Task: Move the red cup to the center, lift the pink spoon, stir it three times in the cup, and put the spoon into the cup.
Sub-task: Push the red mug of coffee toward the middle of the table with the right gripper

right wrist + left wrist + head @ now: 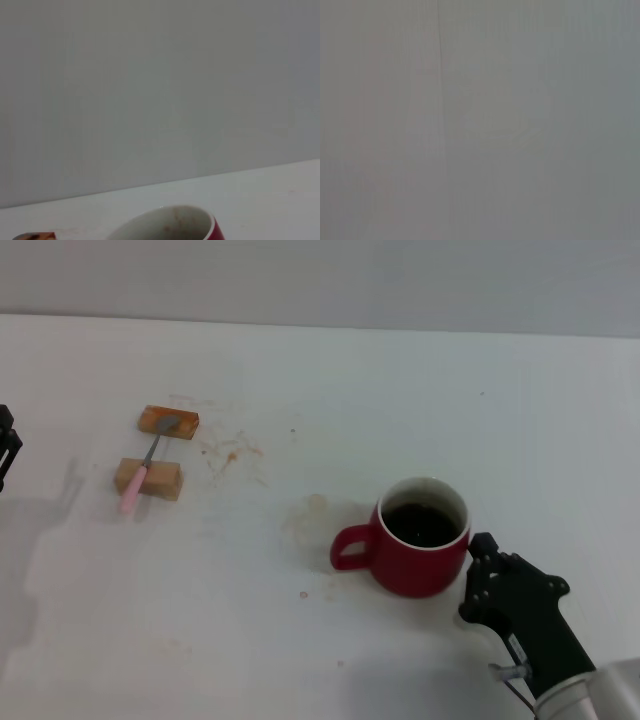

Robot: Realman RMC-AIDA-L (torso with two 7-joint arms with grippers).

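Nearest the camera, the right gripper [478, 558] sits at lower right, touching the red cup [420, 537] on its right side; finger state: shut, holding nothing. Pink spoon [140, 480] lies at upper left, bridging two wooden blocks [148, 480], nearer the left gripper [6, 445] at the left edge.

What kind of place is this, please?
Probably a lab test bench, not a kitchen: a bare white table against a plain wall, a cup, a spoon propped on two wooden blocks, and robot grippers nearby.
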